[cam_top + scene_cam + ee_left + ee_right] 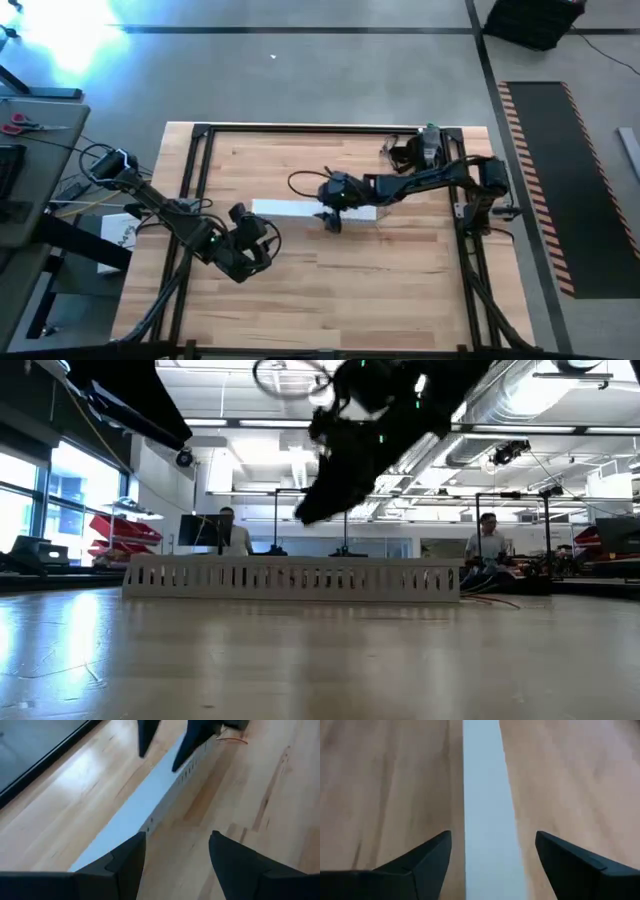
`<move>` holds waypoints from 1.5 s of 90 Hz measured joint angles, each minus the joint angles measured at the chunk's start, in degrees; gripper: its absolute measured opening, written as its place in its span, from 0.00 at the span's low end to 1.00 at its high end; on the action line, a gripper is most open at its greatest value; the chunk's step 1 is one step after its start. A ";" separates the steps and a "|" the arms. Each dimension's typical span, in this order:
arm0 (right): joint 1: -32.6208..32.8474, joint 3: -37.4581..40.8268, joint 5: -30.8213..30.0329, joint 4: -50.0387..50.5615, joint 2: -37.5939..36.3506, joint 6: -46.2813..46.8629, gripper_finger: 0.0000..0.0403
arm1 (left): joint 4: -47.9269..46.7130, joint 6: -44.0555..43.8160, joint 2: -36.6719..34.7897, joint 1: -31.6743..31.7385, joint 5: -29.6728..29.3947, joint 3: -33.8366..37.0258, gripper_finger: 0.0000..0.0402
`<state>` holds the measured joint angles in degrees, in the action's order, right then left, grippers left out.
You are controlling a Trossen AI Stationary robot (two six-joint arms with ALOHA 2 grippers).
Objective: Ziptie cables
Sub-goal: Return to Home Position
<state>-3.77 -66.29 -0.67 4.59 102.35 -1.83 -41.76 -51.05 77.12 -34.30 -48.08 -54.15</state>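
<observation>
The left end effector [177, 839] and right end effector [493, 836] both hover, tilted downward, fingers spread apart.

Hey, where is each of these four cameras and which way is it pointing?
High: above the table, straight down; both arms show.
Low: table height, level across at the white duct; one dark arm hangs above.
Left wrist: along the duct past the open left gripper; right gripper beyond.
Right wrist: down onto the duct between its own open fingers.
All four share the duct.
</observation>
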 joint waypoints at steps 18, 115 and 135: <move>-0.15 6.51 -0.37 7.29 -15.93 -2.02 0.68 | 2.69 -1.64 -0.02 -0.61 -1.75 -0.02 0.47; -11.39 64.53 9.81 -20.32 -89.40 15.31 0.38 | 42.26 30.69 -50.30 31.47 18.12 39.80 0.00; -11.47 65.75 8.03 -18.74 -95.47 11.06 0.32 | 46.13 30.87 -58.29 31.46 19.55 47.98 0.00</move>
<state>-15.25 -0.54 7.37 -14.15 6.87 9.23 4.37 -20.18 18.83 -2.85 -28.53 -6.17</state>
